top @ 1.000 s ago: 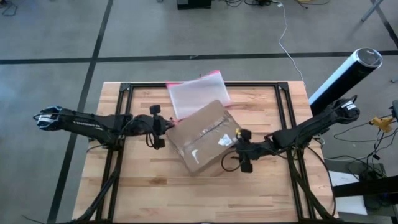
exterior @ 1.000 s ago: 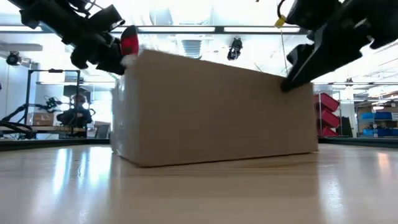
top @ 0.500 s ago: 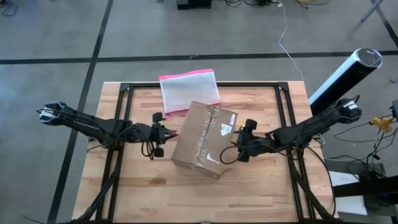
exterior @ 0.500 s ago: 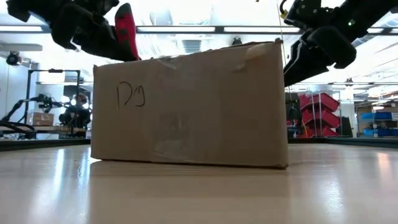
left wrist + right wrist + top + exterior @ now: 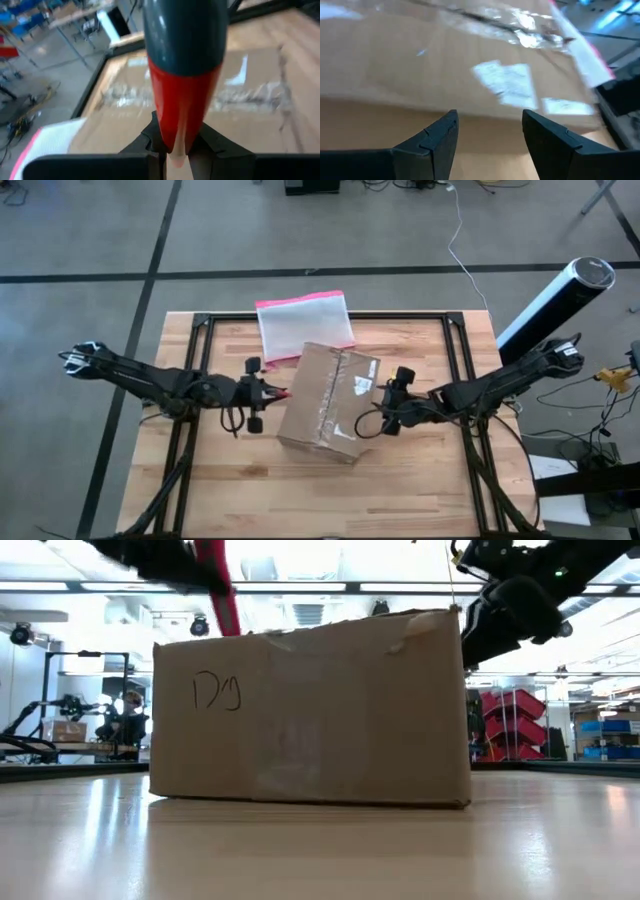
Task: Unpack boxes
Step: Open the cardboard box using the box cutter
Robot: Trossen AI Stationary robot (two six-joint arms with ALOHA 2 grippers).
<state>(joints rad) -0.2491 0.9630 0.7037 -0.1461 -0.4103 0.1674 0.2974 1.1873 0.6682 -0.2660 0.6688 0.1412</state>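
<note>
1. High view showed us the box [image 5: 330,402] at the centre of the frame on the wooden table [image 5: 190,480], still taped shut, with a strip of clear tape [image 5: 331,395] running along its top seam and small white labels [image 5: 362,385] toward its right side.
2. At the upper middle of the frame, just beyond the box, we saw a pink-edged pouch [image 5: 303,325] lying partly over the table's far edge.
3. We found the left gripper [image 5: 268,393] at centre left, at the box's left edge; its fingers were clamped narrow on a red-tipped tool [image 5: 184,95], the tip aimed at the taped top.
4. We found the right gripper [image 5: 392,405] at centre right, close against the box's right side; in its wrist view the fingers [image 5: 440,142] stood wide apart with nothing between them, the box's top just ahead.
5. We judged the step in hand to be opening the box, with the flaps not yet freed.
6. We judged the next move to call for bringing the tool's tip onto the tape line and drawing it along the seam, while the right gripper steadied the box against sliding.
</note>
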